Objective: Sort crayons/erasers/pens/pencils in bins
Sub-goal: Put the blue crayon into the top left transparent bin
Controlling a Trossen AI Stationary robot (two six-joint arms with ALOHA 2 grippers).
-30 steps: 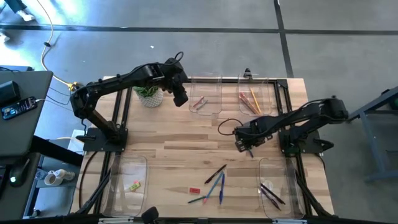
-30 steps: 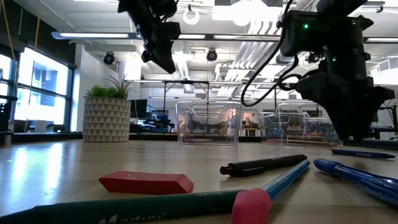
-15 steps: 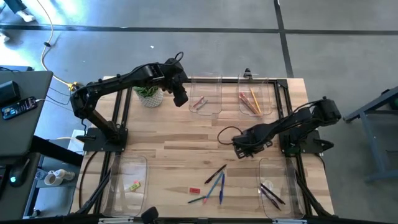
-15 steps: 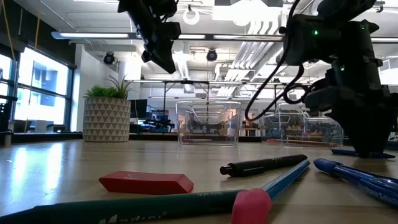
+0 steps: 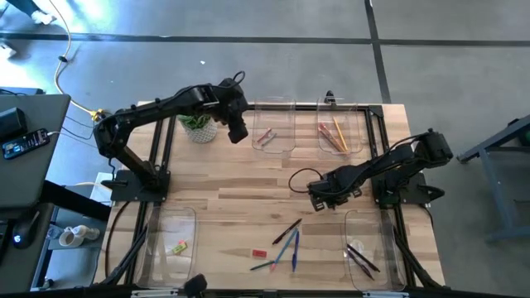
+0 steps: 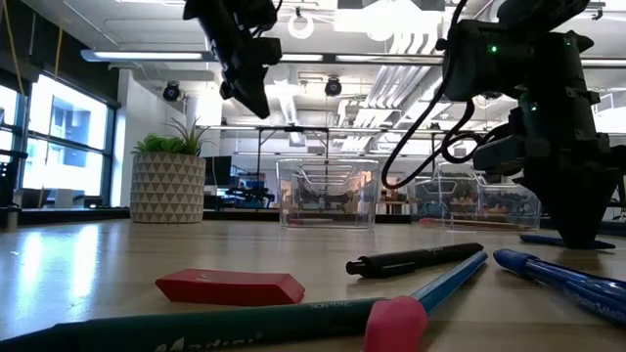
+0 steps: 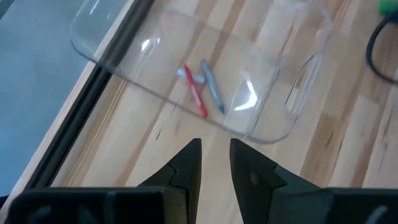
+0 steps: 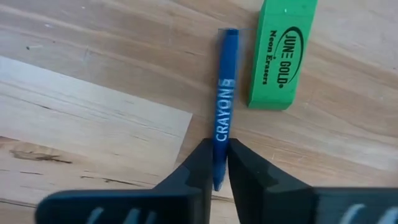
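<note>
Right wrist view shows the right tool [image 8: 221, 163] pinching the blue crayon [image 8: 224, 87] lying flat on the worktop [image 8: 93, 74] beside a green eraser [image 8: 278, 53], apparently for lifting, while the left tool [image 7: 214, 163] hangs narrowly parted, empty, near the crayon bin [image 7: 186, 81].

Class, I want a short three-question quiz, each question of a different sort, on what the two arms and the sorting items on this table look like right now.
1. True or false: the right gripper has its fingers closed on a blue crayon.
2. Multiple choice: what lies right beside that crayon on the table? A) a green eraser B) a black pen C) a yellow pencil
3. Fill in: the left gripper hangs above the wood just short of a clear bin holding ____ crayons.

Key
1. True; the fingers pinch the crayon's end.
2. A, the green eraser.
3. Two: one red, one bluish.
</note>
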